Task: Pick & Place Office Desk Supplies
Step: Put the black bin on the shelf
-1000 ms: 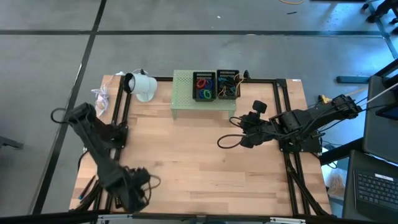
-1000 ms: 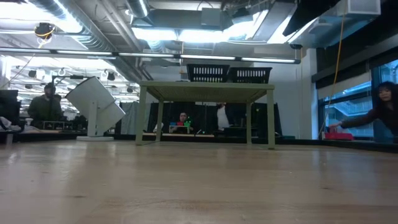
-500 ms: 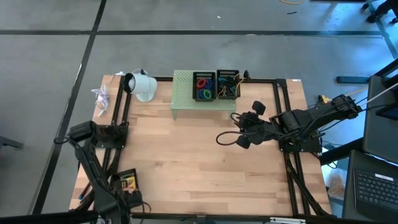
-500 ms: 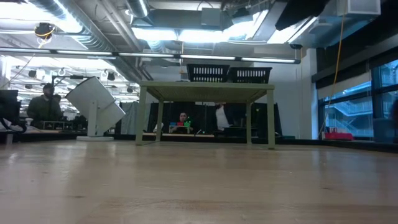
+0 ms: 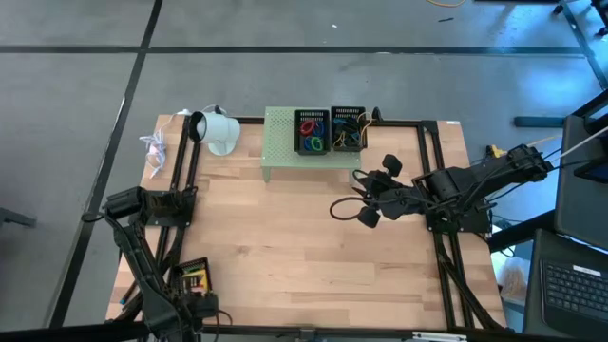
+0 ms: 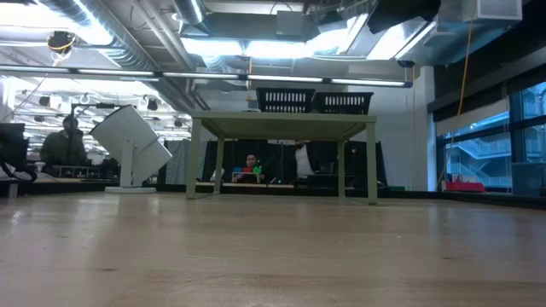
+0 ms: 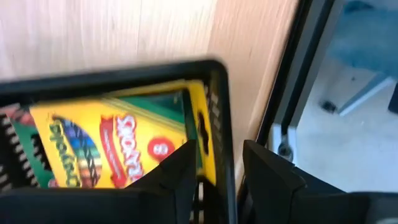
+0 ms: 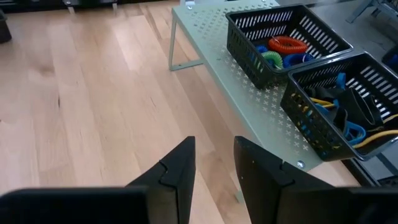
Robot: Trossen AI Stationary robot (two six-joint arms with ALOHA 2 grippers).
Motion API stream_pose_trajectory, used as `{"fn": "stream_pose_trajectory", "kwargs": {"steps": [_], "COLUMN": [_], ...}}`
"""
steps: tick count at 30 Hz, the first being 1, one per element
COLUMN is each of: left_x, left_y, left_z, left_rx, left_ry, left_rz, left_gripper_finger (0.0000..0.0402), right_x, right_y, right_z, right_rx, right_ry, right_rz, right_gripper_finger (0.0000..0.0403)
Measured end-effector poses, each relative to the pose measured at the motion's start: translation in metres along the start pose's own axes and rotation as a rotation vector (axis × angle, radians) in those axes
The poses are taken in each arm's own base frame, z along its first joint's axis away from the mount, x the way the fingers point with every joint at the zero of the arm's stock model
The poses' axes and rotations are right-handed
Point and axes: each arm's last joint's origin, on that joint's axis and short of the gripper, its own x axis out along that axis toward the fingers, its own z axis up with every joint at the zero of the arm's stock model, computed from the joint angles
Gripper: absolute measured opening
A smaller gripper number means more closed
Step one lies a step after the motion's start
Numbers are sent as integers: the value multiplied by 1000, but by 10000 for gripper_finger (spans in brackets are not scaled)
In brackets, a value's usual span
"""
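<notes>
**Left gripper on the rim of a basket holding a crayon box**

The left gripper sits at the table's near-left corner, its narrowly parted fingers straddling the wall of a black basket. Inside lies a yellow-and-green crayon box. The right gripper hovers empty, slightly open, near the pale green stand, which bears two black baskets of coloured bands and cables.

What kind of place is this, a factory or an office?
Probably a robotics lab in an open-plan workspace: a wooden table framed by black rails, bare ceiling ducts with strip lights, and people at desks behind.
</notes>
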Motion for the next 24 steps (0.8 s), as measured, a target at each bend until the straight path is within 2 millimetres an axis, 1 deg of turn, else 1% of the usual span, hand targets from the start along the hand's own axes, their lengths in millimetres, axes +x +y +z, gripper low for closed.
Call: {"fn": "stream_pose_trajectory", "kwargs": {"steps": [16, 21, 24], "left_x": [0, 1, 7], "left_y": [0, 0, -2], "left_z": [4, 4, 2], "left_rx": [-35, -37, -30], "left_ry": [-135, -138, -124], "left_rz": [18, 21, 36], "left_gripper_finger": [99, 99, 98], "right_x": [0, 0, 0], "right_y": [0, 0, 0], "right_z": [0, 0, 0], "right_rx": [-5, -5, -3], "right_ry": [0, 0, 0], "right_rz": [0, 0, 0], "right_gripper_finger": [115, 115, 115]}}
